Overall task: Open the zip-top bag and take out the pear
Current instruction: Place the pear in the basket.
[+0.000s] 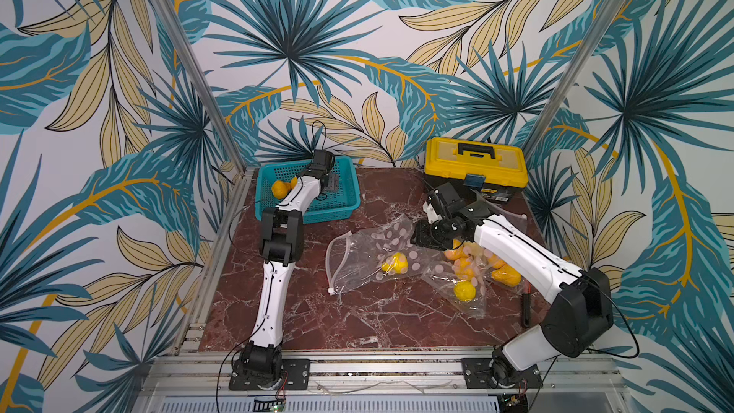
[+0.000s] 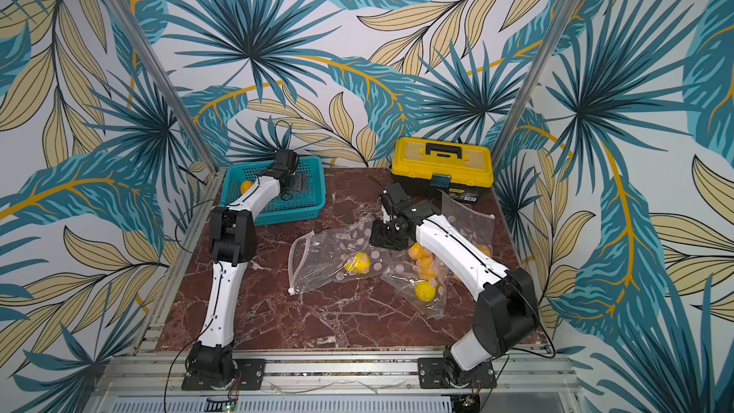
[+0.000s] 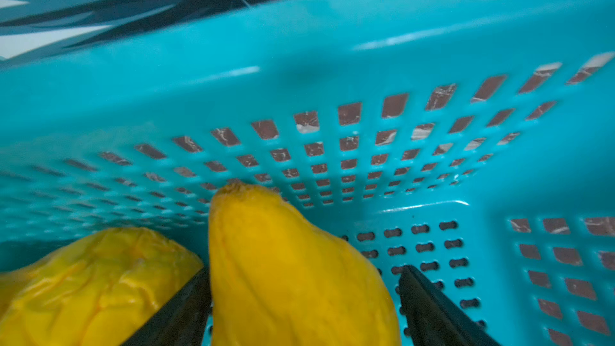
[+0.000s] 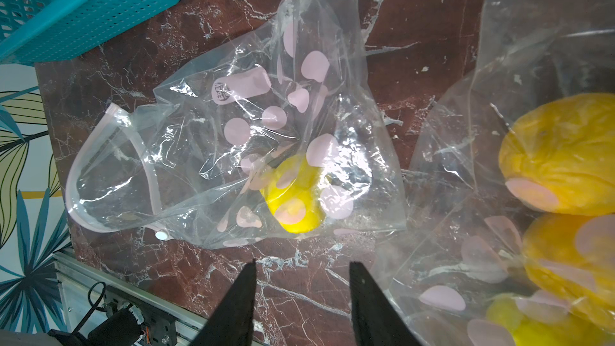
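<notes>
Two arms work the marble table (image 1: 357, 323): the left gripper (image 3: 304, 294) is down in the basket (image 1: 341, 192) at the far left corner, jaws wide around a pear (image 3: 293, 271) without visibly pinching it. The right gripper (image 4: 303, 297), part open and empty, hovers over the open bag (image 4: 206, 148) mid-table that holds another pear (image 4: 296, 201).

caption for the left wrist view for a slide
Left pincer, jaws apart, around a yellow pear inside the teal basket.

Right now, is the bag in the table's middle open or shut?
Open: the bag mouth's pink zip strip gapes in a wide loop.
</notes>
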